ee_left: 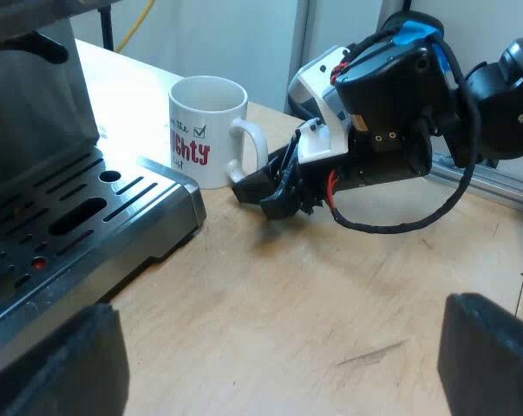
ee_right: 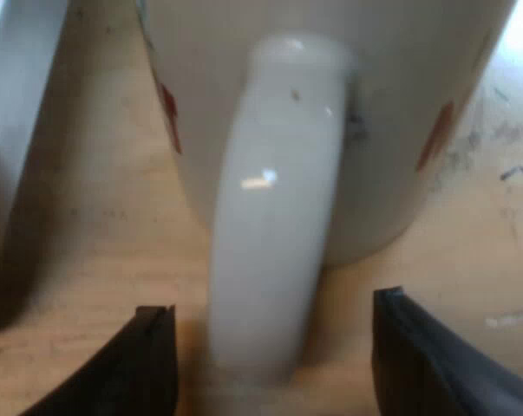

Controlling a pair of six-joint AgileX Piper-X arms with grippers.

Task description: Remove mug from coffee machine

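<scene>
Just beside machine (ee_left: 88, 217), mug (ee_left: 207, 130); right gripper (ee_right: 274, 342) astride

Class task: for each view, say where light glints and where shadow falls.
Left wrist view: the drip tray's rim shines; a soft shadow lies on the table under the right gripper. Right wrist view: a bright glint sits on the mug handle, with shadow on the table beneath it.

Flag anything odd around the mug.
Nothing stands out. The mug stands upright on the wooden table beside the machine's drip tray, no spill visible; the right gripper, fingers open, flanks its handle.
</scene>
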